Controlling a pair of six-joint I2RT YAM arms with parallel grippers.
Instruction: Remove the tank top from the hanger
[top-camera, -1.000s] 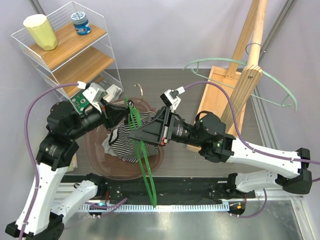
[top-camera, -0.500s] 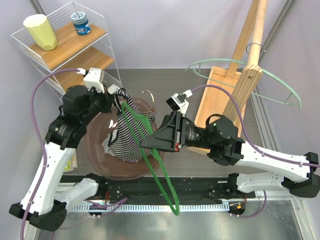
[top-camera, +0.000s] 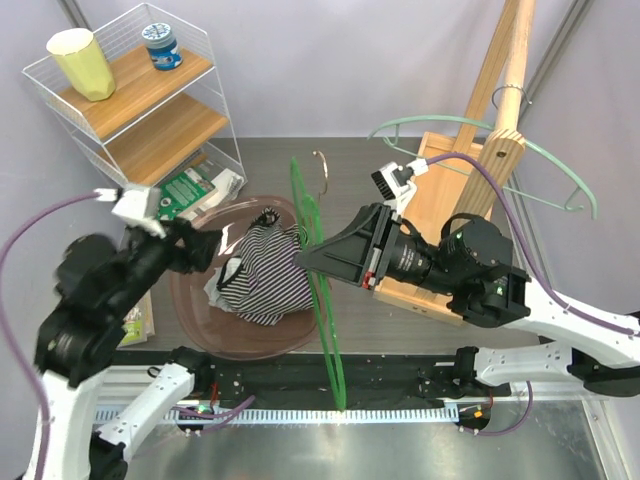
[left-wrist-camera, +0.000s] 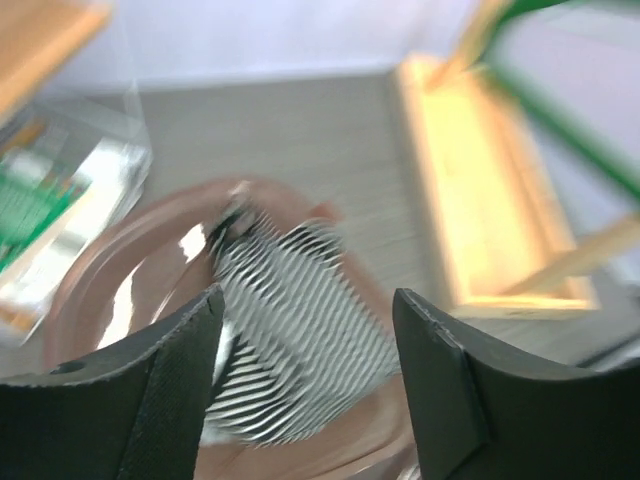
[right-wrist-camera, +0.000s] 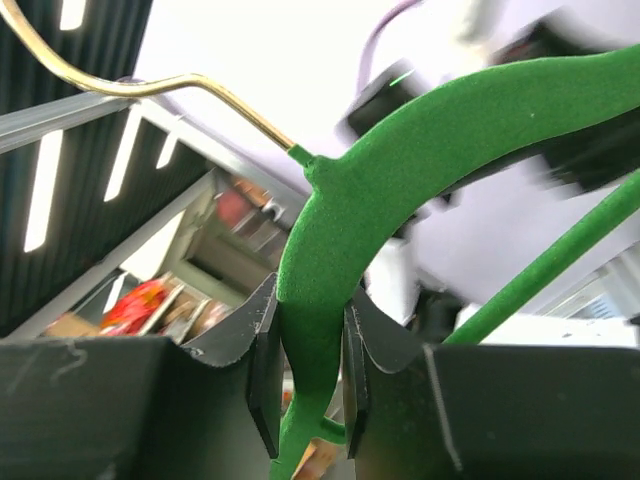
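The black-and-white striped tank top (top-camera: 262, 285) lies crumpled in a brownish see-through basin (top-camera: 200, 325), off the hanger. The green hanger (top-camera: 318, 270) with its gold hook (top-camera: 322, 165) stands on edge to the right of the garment, bare. My right gripper (top-camera: 308, 262) is shut on the hanger's neck; in the right wrist view the fingers (right-wrist-camera: 305, 370) pinch the green hanger (right-wrist-camera: 420, 130) just below the hook. My left gripper (top-camera: 205, 250) hangs open to the left of the garment, with the tank top (left-wrist-camera: 290, 330) below its empty gripper (left-wrist-camera: 310, 380).
A white wire shelf (top-camera: 215, 60) at the back left carries a yellow cup (top-camera: 82, 62) and a blue-lidded jar (top-camera: 160, 45). A wooden tray and post (top-camera: 470, 190) with a pale green clothes hanger stand on the right. A green packet (top-camera: 185, 190) lies beside the basin.
The left gripper opened, let go of the tank top and drew back to the left. The garment dropped into the basin. The right gripper carried the hanger up and to the right, clear of it.
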